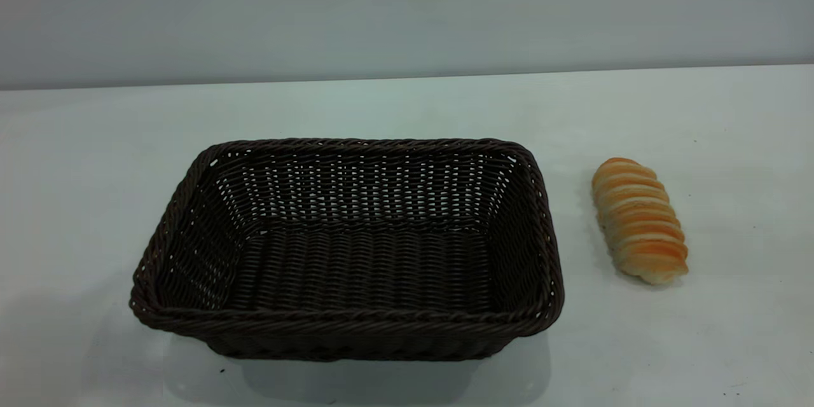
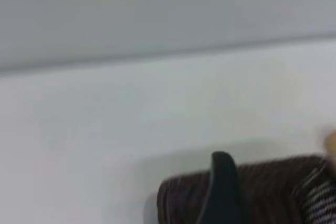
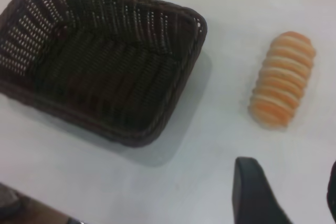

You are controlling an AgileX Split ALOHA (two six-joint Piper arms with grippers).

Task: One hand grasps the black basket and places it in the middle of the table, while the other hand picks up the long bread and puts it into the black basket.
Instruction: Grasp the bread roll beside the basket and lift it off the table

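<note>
Exterior view: black basket (image 1: 346, 248) sits empty on the white table (image 1: 95, 159), roughly mid-table, slightly toward the left arm's side. Long bread (image 1: 639, 221) lies on bare table just beside the basket's right-hand rim, not touching, ridged top up. Its long axis runs front to back, about parallel to the basket's short side. No arm shows in this view.

Right wrist view: right gripper (image 3: 286, 195) hangs above the table with the bread ahead of it and the basket off to one side of the bread. One black finger (image 3: 254, 190) is clear, a sliver of the other at the frame edge, gap between, so jaws part open and holding nothing. Right arm looks the nearer one to the bread; judged next move is a reach onto the loaf, closing across its narrow width.

Left wrist view: a black finger (image 2: 223, 192) of the left gripper shows over the basket's outer wall; only one finger visible, but the jaws are spread and well clear of the wicker.

Materials: basket is dark woven wicker, open-weave sloping sides, braided rim, rigid-looking. Bread is oblong, orange and cream stripes, likely soft. Table smooth, few dark specks.
</note>
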